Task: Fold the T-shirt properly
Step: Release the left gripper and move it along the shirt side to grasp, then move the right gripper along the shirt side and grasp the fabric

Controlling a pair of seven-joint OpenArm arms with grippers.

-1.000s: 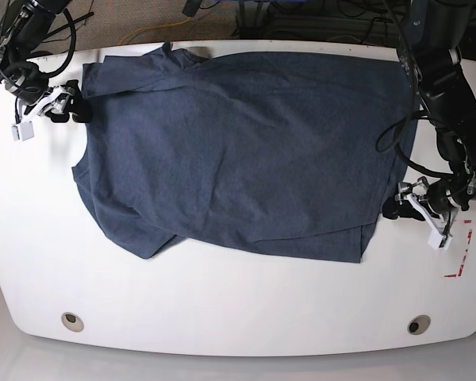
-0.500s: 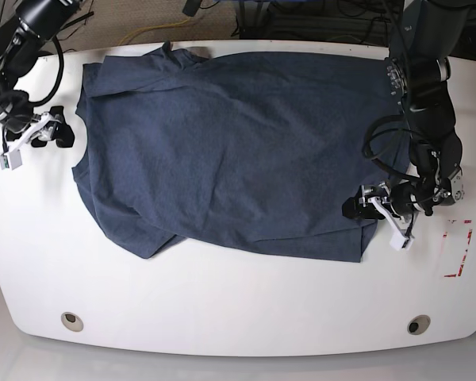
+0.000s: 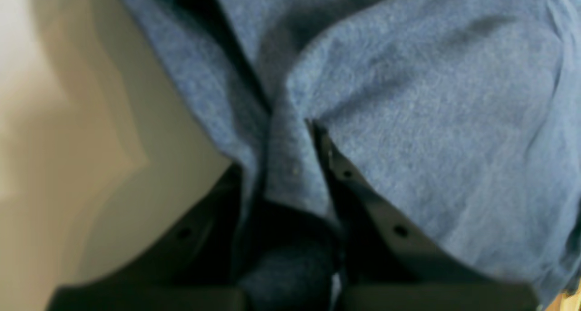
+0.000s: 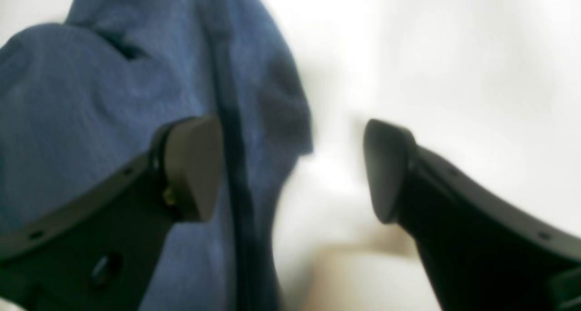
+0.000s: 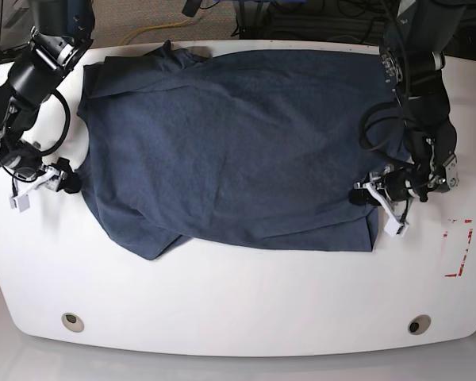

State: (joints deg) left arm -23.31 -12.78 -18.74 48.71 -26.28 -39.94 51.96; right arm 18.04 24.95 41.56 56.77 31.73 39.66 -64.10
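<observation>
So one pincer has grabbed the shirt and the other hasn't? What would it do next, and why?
Probably the right pincer should slide in and close on the T-shirt edge. Its jaws stand open, one finger over the cloth, the other over the bare table. The left pincer is already shut on a fold, so lifting would likely need both.

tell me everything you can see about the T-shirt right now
The T-shirt is dark navy heathered knit, soft-looking, spread mostly flat across the white table, with a rumpled corner toward the near left in the base view and small folds along the far edge. The left pincer is shut on a pinch of fabric at one side edge. The right pincer is open at the opposite edge, one finger over the cloth.
</observation>
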